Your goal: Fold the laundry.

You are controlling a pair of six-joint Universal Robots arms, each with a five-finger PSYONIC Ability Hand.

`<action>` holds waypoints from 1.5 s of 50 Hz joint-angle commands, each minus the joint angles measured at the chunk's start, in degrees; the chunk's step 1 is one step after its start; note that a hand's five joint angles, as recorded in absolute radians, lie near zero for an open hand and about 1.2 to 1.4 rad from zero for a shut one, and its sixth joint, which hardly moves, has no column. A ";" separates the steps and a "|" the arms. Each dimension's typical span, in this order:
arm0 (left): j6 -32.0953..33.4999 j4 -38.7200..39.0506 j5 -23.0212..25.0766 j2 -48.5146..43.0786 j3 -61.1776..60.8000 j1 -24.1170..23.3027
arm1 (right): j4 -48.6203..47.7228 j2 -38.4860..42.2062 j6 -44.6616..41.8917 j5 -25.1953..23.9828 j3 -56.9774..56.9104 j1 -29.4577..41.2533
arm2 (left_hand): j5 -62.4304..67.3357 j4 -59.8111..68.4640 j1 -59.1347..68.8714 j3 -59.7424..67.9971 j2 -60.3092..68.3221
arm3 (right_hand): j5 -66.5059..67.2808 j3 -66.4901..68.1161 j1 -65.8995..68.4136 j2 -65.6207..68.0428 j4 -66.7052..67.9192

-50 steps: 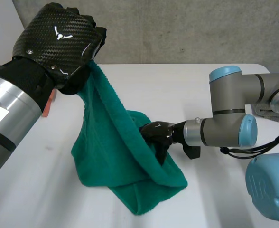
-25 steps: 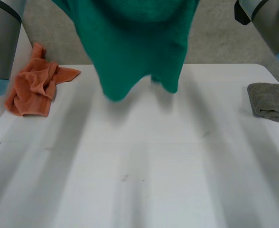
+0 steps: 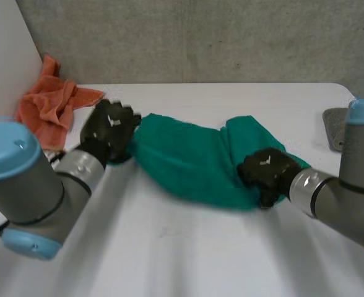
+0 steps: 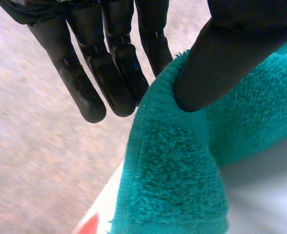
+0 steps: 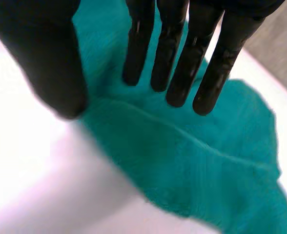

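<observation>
White table (image 3: 188,260). Crumpled orange cloth (image 3: 49,108) at far left corner, grey cloth (image 3: 332,127) at right edge. Concrete wall (image 3: 231,37) behind.

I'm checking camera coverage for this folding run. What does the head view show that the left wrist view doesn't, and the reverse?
Head view alone: the right hand at the green towel's other end, and a grey cloth at the table edge. Left wrist view alone: the towel's hem close up. Both: the left hand at the towel's end, and some orange cloth.

Bright diffuse light, white table (image 3: 188,260) glaring toward its near edge, faint soft shadow under the green towel (image 3: 194,164).
</observation>
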 commanded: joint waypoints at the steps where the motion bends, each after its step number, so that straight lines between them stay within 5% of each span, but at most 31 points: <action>1: -0.01 -0.18 -0.39 0.92 -3.20 -1.88 | -3.60 -1.17 0.93 2.34 -4.57 -0.25 | 14.18 11.11 14.24 11.64 11.46 | -32.96 -32.14 -24.93 -31.63 -32.99; 15: -0.45 -0.27 -0.39 5.75 -6.63 -0.47 | -5.45 2.42 -0.82 1.38 -7.38 -6.31 | 13.36 10.29 13.43 10.83 10.64 | -30.44 -29.63 -22.42 -29.12 -30.48; 25: -0.45 -0.35 -0.21 5.93 -7.07 -0.21 | -3.25 15.26 -22.18 3.22 -18.89 -9.21 | 13.36 10.29 13.43 10.83 10.64 | -20.85 -20.04 -12.83 -19.53 -20.89; 43: -0.53 -0.27 -0.21 5.75 -7.25 1.46 | 8.43 29.85 -21.22 4.01 -34.27 -9.39 | 12.52 9.45 12.59 9.98 9.80 | -20.02 -19.20 -11.99 -18.69 -20.05; 46: -0.53 -0.35 -0.21 5.75 -7.33 1.72 | 8.53 30.29 -21.13 4.01 -34.81 -9.39 | 12.52 9.45 12.59 9.98 9.80 | -8.46 -7.64 -0.43 -7.13 -8.49; 50: -0.45 -0.35 -0.21 5.75 -7.33 1.99 | 8.53 30.12 -19.90 3.75 -35.16 -9.56 | 12.52 9.45 12.59 9.98 9.80 | 32.69 33.51 40.72 34.02 32.66; 51: -0.53 -0.35 -0.30 5.75 -7.33 1.99 | 8.00 29.51 -18.59 3.66 -35.25 -10.00 | 12.52 9.45 12.59 9.98 9.80 | 33.75 34.56 41.77 35.07 33.71; 58: -0.45 -0.97 -0.30 6.72 -7.33 2.25 | 6.24 21.79 -10.33 2.35 -32.88 -11.67 | 12.36 9.28 12.42 9.82 9.63 | 33.76 34.57 41.78 35.08 33.72; 71: -0.53 -3.43 -0.21 11.47 -8.04 2.78 | 7.21 11.22 -8.91 -2.49 -20.31 -14.66 | 7.98 4.91 8.05 5.44 5.26 | 33.76 34.57 41.78 35.08 33.72; 75: -0.53 -3.43 0.05 11.03 -8.65 2.60 | 7.38 12.01 -9.00 -2.75 -17.41 -15.10 | 7.65 4.57 7.71 5.11 4.92 | 6.10 6.92 14.13 7.42 6.06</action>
